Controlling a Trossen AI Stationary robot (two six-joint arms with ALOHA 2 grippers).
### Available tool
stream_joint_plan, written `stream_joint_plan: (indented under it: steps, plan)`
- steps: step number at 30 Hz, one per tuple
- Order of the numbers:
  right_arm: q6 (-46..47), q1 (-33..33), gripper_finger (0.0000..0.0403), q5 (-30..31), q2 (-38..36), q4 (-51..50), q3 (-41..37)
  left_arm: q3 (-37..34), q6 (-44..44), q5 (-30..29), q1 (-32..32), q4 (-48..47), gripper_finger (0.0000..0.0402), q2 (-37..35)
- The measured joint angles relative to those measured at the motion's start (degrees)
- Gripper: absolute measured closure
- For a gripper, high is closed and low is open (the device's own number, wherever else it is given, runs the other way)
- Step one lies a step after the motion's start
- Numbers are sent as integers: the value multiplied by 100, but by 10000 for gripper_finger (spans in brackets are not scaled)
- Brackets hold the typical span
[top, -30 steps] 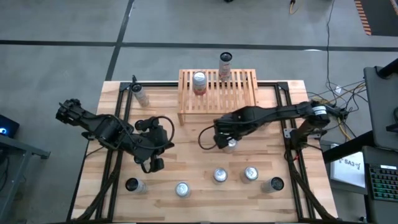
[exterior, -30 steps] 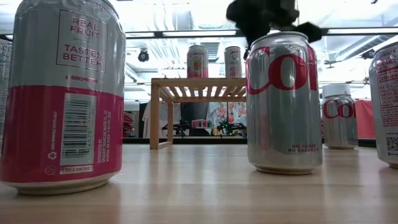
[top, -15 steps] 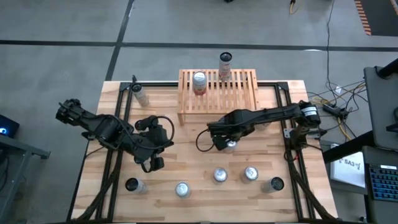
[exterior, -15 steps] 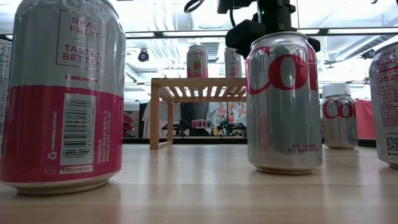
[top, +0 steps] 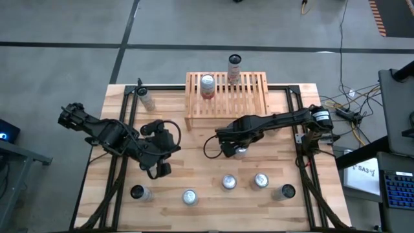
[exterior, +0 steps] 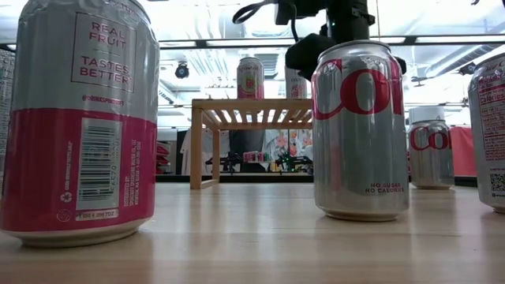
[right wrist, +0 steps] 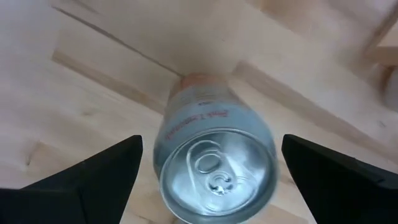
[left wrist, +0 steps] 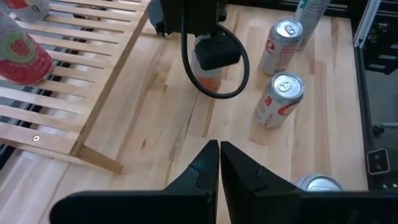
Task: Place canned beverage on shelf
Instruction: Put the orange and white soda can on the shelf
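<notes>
A silver can with an orange lower part (right wrist: 214, 168) stands upright on the wooden table in front of the shelf; it also shows in the high view (top: 240, 153). My right gripper (right wrist: 211, 155) is open above it, one finger on each side of the can's top, touching nothing. It also shows in the high view (top: 230, 146). The low wooden slatted shelf (top: 226, 94) stands at the table's far edge, with one can (top: 207, 85) on it and another (top: 234, 67) at its far edge. My left gripper (left wrist: 219, 146) is shut and empty over the table's left middle.
Several more cans stand along the table's near edge (top: 228, 182), (top: 260, 181), (top: 189, 196), and one at the far left (top: 146, 98). In the low view a pink-and-silver can (exterior: 79, 118) and a silver-and-red can (exterior: 359, 130) stand close in front.
My right gripper has moved a little toward the table's left edge and come down over the can in front of the shelf. The can has stayed where it was.
</notes>
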Motion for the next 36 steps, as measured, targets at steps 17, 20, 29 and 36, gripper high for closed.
stream_joint_plan:
  steps: [17, 20, 29, 36]
  plan:
    - [-287, 50, 117, -174, 0, 416, -464, -2, -13, -146, 2, 257, 402, 0]
    - [-400, 63, 117, -206, -4, 402, -399, -2, -15, -148, 4, 345, 402, 2]
    - [-774, 70, 117, -325, -512, -116, 537, 64, 101, -159, 289, 360, 402, 2]
    - [-1274, -83, 117, -175, -839, -856, 1893, 280, 679, -177, 613, 396, 402, 2]
